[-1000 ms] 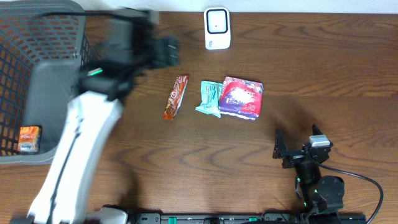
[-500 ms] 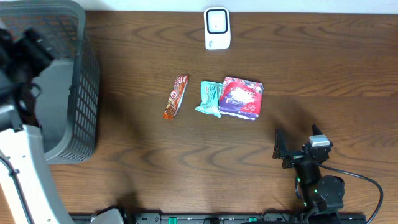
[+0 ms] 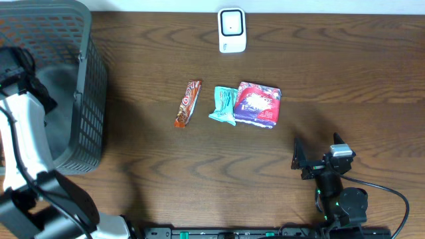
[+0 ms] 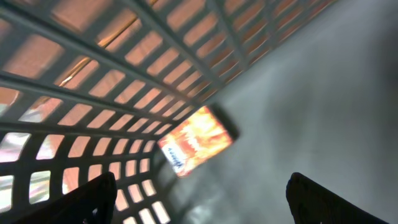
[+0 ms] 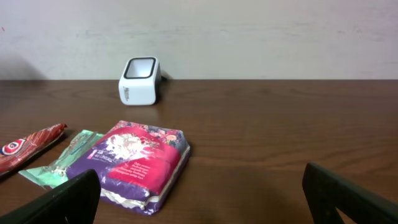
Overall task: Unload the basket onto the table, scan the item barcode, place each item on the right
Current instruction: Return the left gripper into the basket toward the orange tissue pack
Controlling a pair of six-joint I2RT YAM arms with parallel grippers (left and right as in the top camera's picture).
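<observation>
Grey plastic mesh forms the basket [image 3: 93, 73], which stands far to the left of the scanner [image 3: 232, 30] at the table's [image 3: 372, 79] edge. The left arm [image 3: 26, 133] reaches over the rim and down inside. Its wrist view shows the left gripper [image 4: 205, 199] with jaws spread wide and nothing between them. An orange packet [image 4: 198, 147] lies flat on the basket floor against the mesh wall, clear of both fingers [image 4: 93, 199].

On the robot's side of the white scanner, three items lie in a row on the dark wood. A brown bar [image 3: 188, 103] sits slightly left of the scanner and apart from the rest. A teal packet [image 3: 224, 105] is almost straight in front of the scanner, and touching it, slightly right, is a purple-and-red pack [image 3: 259, 104]. Nothing stands between these and the scanner.

Further right of the scanner and much nearer the robot, the right gripper [image 3: 317, 158] hangs well above the table, jaws fully apart and empty, facing the row.
</observation>
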